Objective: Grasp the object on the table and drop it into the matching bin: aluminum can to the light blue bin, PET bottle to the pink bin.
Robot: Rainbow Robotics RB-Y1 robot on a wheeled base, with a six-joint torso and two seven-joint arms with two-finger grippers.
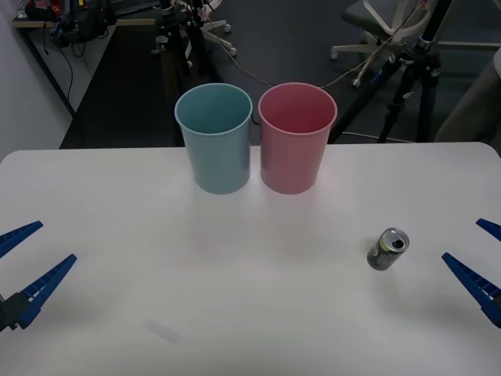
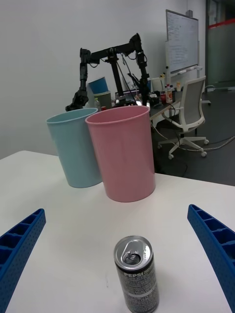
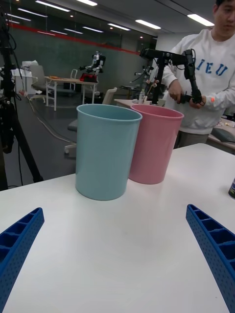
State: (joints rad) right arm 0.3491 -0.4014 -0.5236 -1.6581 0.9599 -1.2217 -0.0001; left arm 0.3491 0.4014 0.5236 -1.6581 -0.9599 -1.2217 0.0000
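Can [image 1: 388,249] stands upright on the table [image 1: 235,313] just inboard of the wide-open, empty right gripper [image 1: 477,262], centred before its fingers, far from the equally open, empty left gripper [image 1: 23,262].

The can [image 2: 135,274] looks like metal, with a dark glossy printed wall and a bare silver brushed-looking top. The light blue bin [image 1: 215,137] and the pink bin [image 1: 295,137] are seen as smooth plastic with a soft satin sheen, not really glossy. The table [image 1: 117,235] is finished in a smooth white surface, mostly matt with faint reflections. The fingers [image 2: 215,244] of the right gripper [image 2: 115,254] are ribbed blue plastic, matt-looking.
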